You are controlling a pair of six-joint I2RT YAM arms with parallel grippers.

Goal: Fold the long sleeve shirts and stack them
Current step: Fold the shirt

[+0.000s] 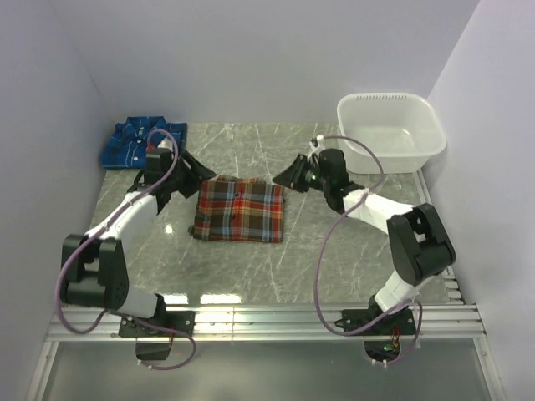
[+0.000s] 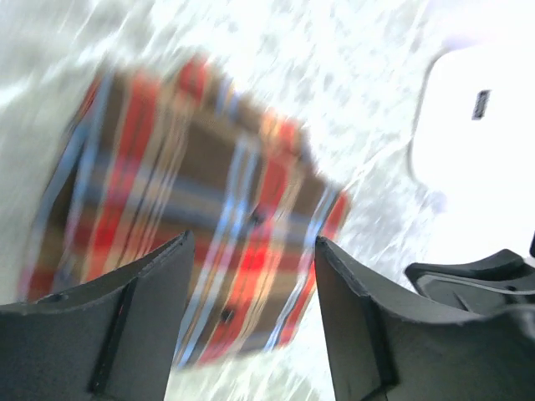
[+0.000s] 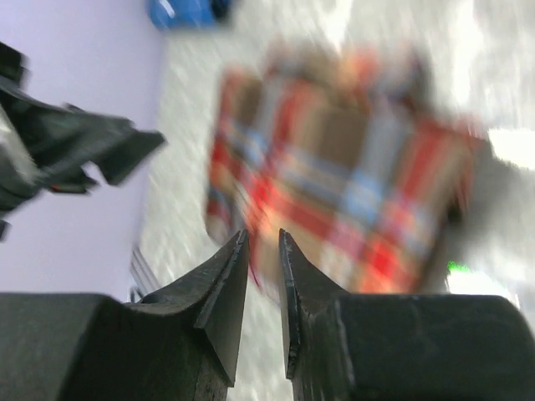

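Note:
The red-orange plaid shirt lies folded into a rectangle in the middle of the table; it shows blurred in the left wrist view and the right wrist view. The blue plaid shirt lies folded at the back left corner. My left gripper hovers off the red shirt's back left corner, open and empty. My right gripper hangs off the back right corner, its jaws a narrow gap apart with nothing between them.
A white plastic tub stands at the back right, bright in the left wrist view. Walls close in the table on the left, back and right. A metal rail runs along the near edge.

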